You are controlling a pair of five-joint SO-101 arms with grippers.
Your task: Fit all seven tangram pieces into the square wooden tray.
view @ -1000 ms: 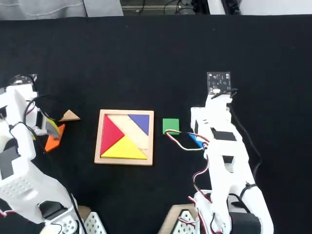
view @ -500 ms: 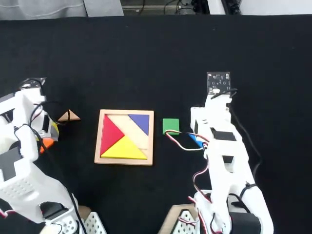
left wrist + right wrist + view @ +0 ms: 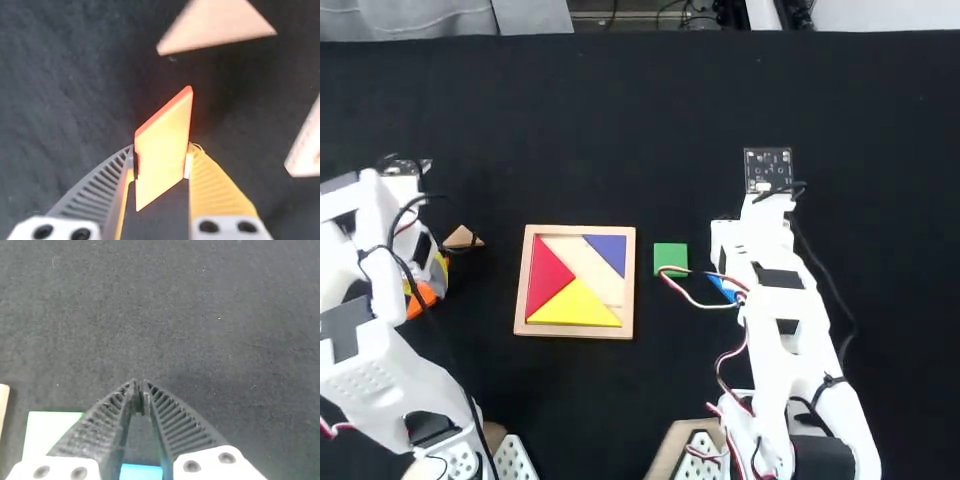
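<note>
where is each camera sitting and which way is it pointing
High view: fixed above the table, looking down on the wooden tray, left arm and right arm.
Left wrist view: on the left wrist, looking along the left end effector, shut on the orange piece, toward the tan triangle.
Right wrist view: on the right wrist, looking down past the shut right end effector at the green square.
Shared: high and left wrist views both show the tan triangle; high and right wrist, the green square.

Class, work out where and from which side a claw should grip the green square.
Probably best from straight above, pinching two opposite straight edges of the green square: it lies flat on the table, apart from the tray, so only its thin edges offer a hold.
</note>
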